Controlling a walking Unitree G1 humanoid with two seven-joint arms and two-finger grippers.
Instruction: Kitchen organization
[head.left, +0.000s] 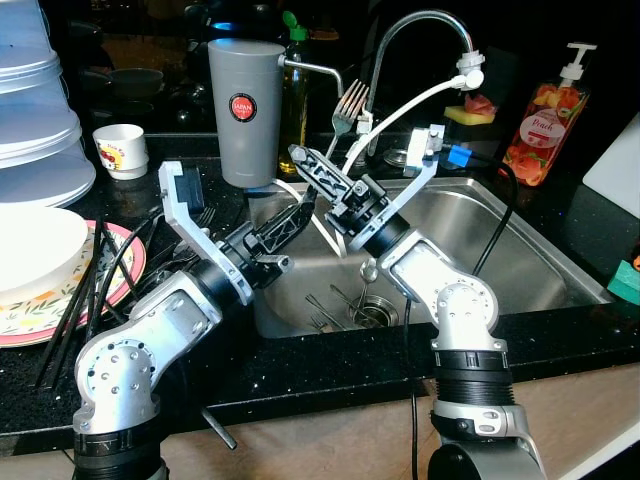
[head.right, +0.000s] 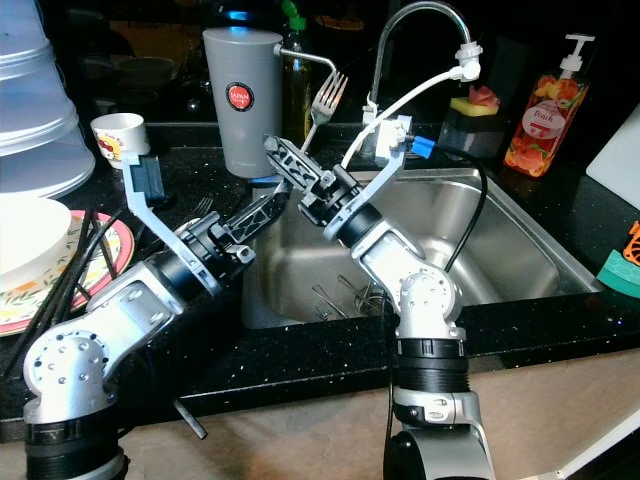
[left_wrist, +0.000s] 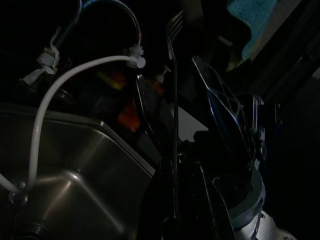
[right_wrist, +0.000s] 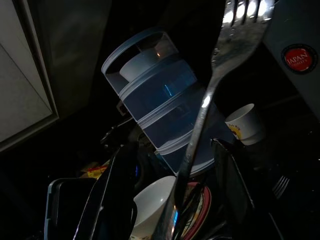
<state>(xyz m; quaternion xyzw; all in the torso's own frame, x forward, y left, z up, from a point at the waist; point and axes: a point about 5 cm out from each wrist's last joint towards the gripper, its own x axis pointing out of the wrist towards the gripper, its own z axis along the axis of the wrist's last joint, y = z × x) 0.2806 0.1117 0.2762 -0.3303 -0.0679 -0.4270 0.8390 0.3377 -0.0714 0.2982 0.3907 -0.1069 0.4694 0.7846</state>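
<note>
Both silver arms reach up and fwd over the near-left corner of the stainless steel sink (head.left: 520, 250), forearms crossing toward each other. The right gripper (head.left: 318, 170) angles up-left, its black fingers wide open around the handle of a silver metal fork (head.left: 349, 107). The fork stands nearly upright, long axis tilted slightly right, tines up, just beside the tall grey cylindrical tumbler w/ red round label (head.left: 246, 110) and in front of the curved chrome faucet (head.left: 420, 30). The left gripper (head.left: 290, 222) points right and up, tips near the fork's lower end; fingers narrow, clamped on the fork. Open room lies over the sink basin to the right; the left counter is crowded w/ a floral plate (head.left: 60, 300), black chopsticks (head.left: 90, 290) and stacked clear plastic containers (head.left: 35, 110). More cutlery (head.left: 335, 305) lies by the drain.
</note>
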